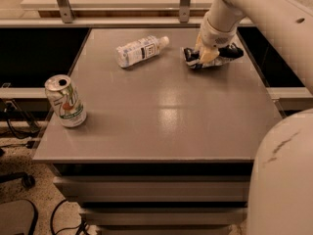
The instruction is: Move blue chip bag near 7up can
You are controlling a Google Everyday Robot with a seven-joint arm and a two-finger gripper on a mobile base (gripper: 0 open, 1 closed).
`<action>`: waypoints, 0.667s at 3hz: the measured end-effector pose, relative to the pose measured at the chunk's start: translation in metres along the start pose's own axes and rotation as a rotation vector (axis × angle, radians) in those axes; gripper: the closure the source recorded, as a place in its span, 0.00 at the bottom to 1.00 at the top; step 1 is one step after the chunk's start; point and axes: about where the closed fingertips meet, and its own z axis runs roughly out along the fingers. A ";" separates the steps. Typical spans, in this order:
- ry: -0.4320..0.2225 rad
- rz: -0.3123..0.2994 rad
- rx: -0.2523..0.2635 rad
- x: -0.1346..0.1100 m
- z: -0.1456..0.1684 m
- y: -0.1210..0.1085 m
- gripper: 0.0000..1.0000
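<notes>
Table (pixel 166 116): grey, carries everything.
Arm (pixel 254 4): reaches in from far right.
Bottle (pixel 139 50): lying down, far centre-left.
7up can (pixel 65 102): upright, near-left corner.
Blue chip bag (pixel 230 53): far right, long axis roughly left-right, directly under gripper (pixel 207 57), touching it.
Clamped on bag or not: closing on it now.
Judgement: can lies well apart, diagonally near-left of bag; straight route passes on near side of bottle.

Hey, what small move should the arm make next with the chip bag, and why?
Probably a slight lift, if the hold is sure: the gripper sits down on the blue chip bag at the far right of the table, while the 7up can stands across at the near left.
</notes>
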 end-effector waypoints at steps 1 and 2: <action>0.006 -0.041 0.025 -0.007 -0.015 -0.004 1.00; -0.010 -0.107 0.033 -0.017 -0.027 -0.001 1.00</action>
